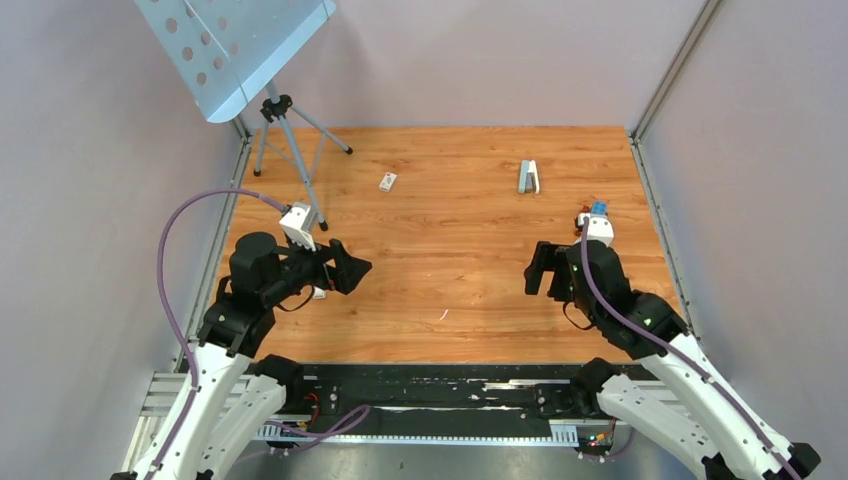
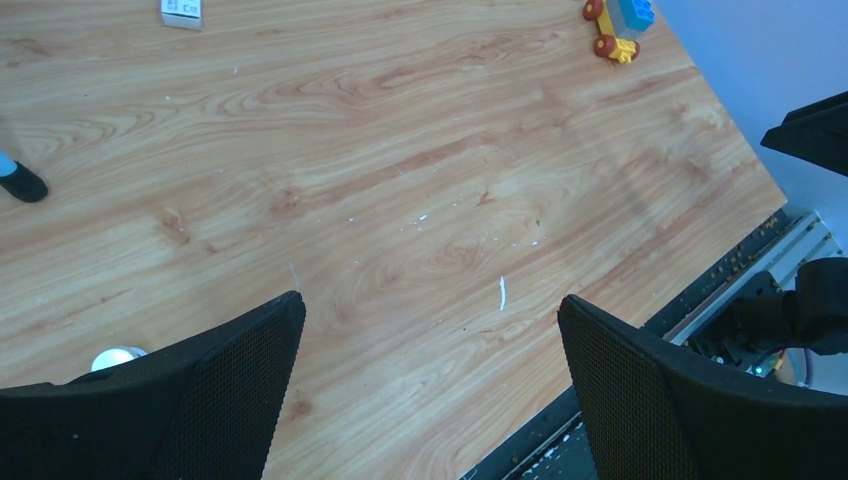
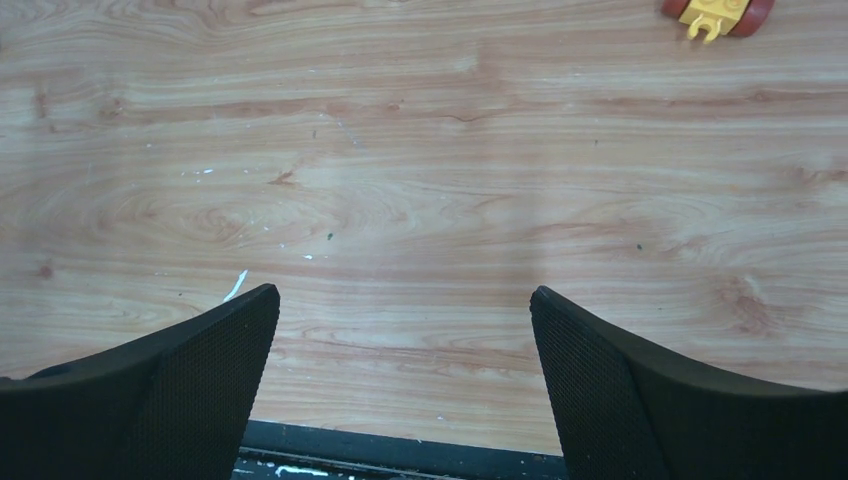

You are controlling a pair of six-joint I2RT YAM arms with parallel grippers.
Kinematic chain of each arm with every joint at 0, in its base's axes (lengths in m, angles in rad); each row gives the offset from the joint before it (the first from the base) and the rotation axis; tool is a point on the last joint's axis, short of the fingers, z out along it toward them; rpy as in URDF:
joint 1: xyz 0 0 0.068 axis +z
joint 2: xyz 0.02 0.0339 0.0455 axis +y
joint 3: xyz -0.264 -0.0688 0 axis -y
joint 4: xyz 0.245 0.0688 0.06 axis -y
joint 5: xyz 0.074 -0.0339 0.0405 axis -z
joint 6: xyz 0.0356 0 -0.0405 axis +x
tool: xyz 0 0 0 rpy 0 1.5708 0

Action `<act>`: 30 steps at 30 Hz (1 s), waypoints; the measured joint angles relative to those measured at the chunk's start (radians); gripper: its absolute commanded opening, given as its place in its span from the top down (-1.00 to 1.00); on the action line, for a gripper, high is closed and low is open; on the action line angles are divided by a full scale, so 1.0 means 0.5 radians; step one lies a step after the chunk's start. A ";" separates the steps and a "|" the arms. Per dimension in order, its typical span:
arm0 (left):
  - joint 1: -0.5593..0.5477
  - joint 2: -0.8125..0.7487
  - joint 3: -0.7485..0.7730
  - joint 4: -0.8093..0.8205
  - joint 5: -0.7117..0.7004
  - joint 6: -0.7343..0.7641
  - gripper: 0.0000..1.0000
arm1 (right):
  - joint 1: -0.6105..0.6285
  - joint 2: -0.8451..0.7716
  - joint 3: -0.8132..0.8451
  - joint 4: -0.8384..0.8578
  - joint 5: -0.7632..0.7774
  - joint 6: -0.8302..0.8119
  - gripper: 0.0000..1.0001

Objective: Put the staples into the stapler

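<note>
Poised with left gripper [image 2: 430,305] and right gripper [image 3: 405,295] spread wide, empty — well short of the stapler [image 1: 528,177], ready to reach.

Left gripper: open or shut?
Open. Left gripper fingers stand wide apart in its wrist view, only wooden table between them.

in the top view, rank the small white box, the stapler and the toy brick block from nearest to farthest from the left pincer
1. small white box: just ahead of the left pincer, slightly to its right.
2. stapler: about as far back as the box, but right of centre.
3. toy brick block: far over on the right side.
</note>
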 measured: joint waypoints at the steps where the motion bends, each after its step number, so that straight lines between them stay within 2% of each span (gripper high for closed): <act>1: 0.000 -0.007 -0.005 -0.005 -0.012 -0.001 -1.00 | 0.000 0.014 0.000 0.002 0.018 0.006 -1.00; 6: 0.000 -0.049 -0.013 -0.018 -0.057 -0.002 -1.00 | 0.000 0.181 -0.001 0.059 0.201 0.095 -1.00; 10: 0.000 -0.108 -0.031 -0.022 -0.076 -0.002 -1.00 | 0.000 0.451 0.017 0.140 0.388 0.137 -1.00; 16: 0.000 -0.130 -0.035 -0.021 -0.077 -0.004 -1.00 | -0.008 1.032 0.287 0.439 0.447 -0.308 -0.98; 19: 0.000 -0.136 -0.041 -0.019 -0.074 -0.005 -1.00 | -0.076 1.308 0.502 0.603 0.368 -0.547 -0.94; 23: -0.002 -0.132 -0.041 -0.017 -0.064 -0.011 -1.00 | -0.296 1.771 0.883 0.777 0.196 -0.784 -0.84; 26: -0.013 -0.129 -0.041 -0.018 -0.059 -0.011 -1.00 | -0.463 2.028 1.057 0.825 0.095 -0.852 -0.80; 30: -0.025 -0.127 -0.041 -0.018 -0.056 -0.011 -1.00 | -0.653 2.441 1.337 0.835 -0.052 -0.912 -0.91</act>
